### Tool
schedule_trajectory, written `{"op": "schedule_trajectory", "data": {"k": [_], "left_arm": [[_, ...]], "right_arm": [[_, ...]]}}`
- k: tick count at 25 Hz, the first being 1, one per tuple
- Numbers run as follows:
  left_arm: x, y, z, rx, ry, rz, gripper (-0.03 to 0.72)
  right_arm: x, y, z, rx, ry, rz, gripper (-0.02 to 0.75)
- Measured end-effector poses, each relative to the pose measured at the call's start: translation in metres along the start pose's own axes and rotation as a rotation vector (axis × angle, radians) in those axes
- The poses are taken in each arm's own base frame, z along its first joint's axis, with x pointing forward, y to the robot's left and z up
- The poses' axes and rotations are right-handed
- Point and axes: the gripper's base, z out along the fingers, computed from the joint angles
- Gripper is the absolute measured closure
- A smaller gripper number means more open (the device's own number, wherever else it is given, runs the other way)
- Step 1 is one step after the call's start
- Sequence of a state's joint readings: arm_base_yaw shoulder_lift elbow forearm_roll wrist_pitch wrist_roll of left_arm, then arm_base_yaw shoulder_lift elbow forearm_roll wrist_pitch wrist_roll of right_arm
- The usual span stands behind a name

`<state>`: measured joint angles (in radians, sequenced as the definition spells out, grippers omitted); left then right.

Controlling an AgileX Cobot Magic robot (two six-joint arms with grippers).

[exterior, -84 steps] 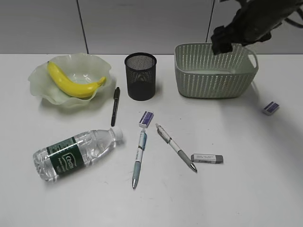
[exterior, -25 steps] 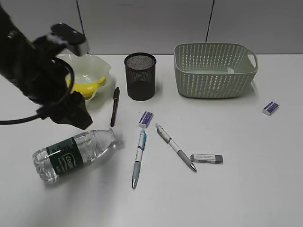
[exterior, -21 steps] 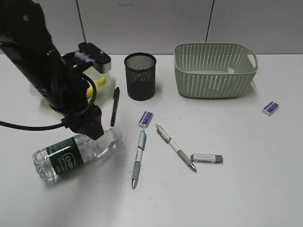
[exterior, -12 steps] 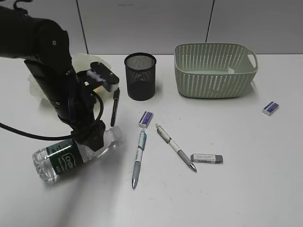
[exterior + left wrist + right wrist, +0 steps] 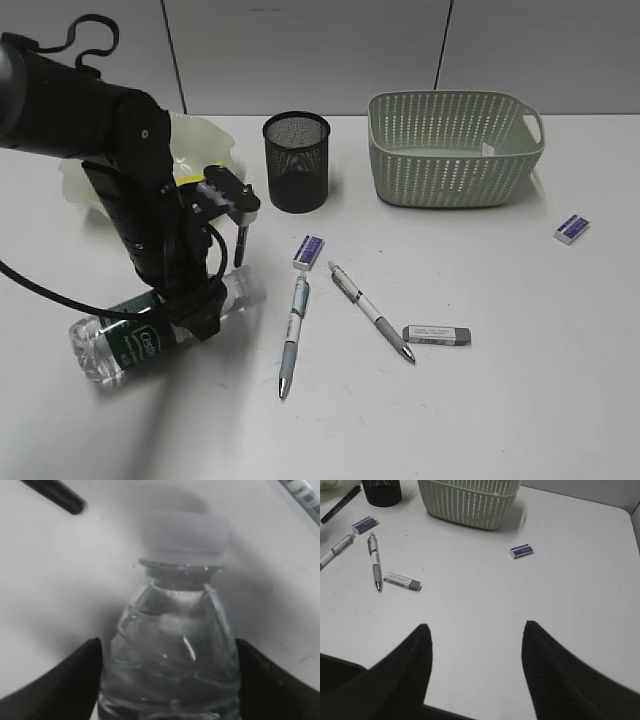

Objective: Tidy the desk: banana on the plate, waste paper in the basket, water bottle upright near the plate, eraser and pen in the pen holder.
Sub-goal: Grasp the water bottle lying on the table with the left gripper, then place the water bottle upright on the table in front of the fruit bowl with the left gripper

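The water bottle (image 5: 125, 342) lies on its side at the desk's (image 5: 520, 400) front left, cap (image 5: 182, 532) pointing away from the wrist camera. My left gripper (image 5: 195, 312) is open and down over it, one finger on each side of its clear shoulder (image 5: 170, 650). The arm hides most of the plate (image 5: 205, 135) and banana (image 5: 186, 180). Between the pen holder (image 5: 297, 160) and the front lie a black pen (image 5: 243, 225), a blue pen (image 5: 292, 335), a grey pen (image 5: 372, 313) and erasers (image 5: 309, 251) (image 5: 437, 335) (image 5: 571, 229). The basket (image 5: 455, 150) stands back right. The waste paper is in the basket. My right gripper (image 5: 475, 625) is open over bare desk.
In the right wrist view the basket (image 5: 470, 500), the pen holder (image 5: 381, 490), the far eraser (image 5: 521, 551) and the grey eraser (image 5: 402, 581) lie ahead of the fingers. A grey panelled wall (image 5: 330, 50) closes the back of the desk.
The right arm has left the exterior view. My left arm has swung in from the left and down, bringing its open gripper around the lying water bottle. The bottle has not moved.
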<state>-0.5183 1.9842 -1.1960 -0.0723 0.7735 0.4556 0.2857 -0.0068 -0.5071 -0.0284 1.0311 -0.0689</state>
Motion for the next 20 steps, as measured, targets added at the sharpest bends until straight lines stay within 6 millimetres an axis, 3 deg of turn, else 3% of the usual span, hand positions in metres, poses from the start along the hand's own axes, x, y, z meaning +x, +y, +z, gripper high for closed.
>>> {"op": "schedule_trajectory", "data": {"k": [2, 11, 16, 20], "left_arm": [[-0.001, -0.001, 0.0, 0.001, -0.004, -0.004, 0.19], [0.003, -0.01, -0.007, 0.083, 0.03, -0.059, 0.187], [0.006, -0.018, -0.054, 0.079, -0.11, -0.09, 0.187], [0.027, -0.025, -0.094, 0.031, -0.276, -0.131, 0.187]], "right_arm": [[0.0, 0.0, 0.0, 0.0, 0.0, 0.0, 0.281], [0.0, 0.0, 0.0, 0.0, 0.0, 0.0, 0.281], [0.0, 0.0, 0.0, 0.0, 0.0, 0.0, 0.281], [0.0, 0.0, 0.0, 0.0, 0.0, 0.0, 0.281]]}}
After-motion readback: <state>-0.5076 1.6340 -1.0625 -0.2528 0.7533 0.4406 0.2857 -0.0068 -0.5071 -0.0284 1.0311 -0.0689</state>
